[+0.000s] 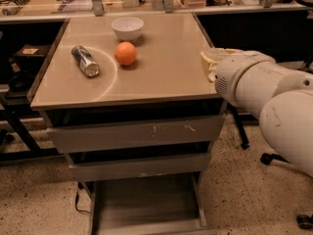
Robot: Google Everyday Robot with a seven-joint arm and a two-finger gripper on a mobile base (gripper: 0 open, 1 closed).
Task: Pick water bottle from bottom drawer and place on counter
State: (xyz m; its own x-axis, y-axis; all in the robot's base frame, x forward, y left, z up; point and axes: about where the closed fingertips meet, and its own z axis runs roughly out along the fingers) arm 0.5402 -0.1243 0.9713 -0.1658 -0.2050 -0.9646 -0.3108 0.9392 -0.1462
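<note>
Water bottle: not in sight; visible drawer floor bare.
Bottom drawer (pixel 146 199): open.
Counter (pixel 161 72): holds bowl (pixel 127 28), orange (pixel 126 53), can (pixel 85 60); no bottle.
Gripper (pixel 211 63): at counter's right edge; grip state cannot tell.
Progress: placement apparently still outstanding.

the gripper (pixel 211 63) is at the right edge of the counter (pixel 166 80). the can (pixel 85 60), orange (pixel 126 53) and bowl (pixel 127 28) block the back left. the bottom drawer (pixel 146 204) is open on top.

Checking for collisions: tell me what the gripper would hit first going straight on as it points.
The gripper, at the counter's right edge, points left over the top. The orange looks like the first thing in line, though depth is unclear.
</note>
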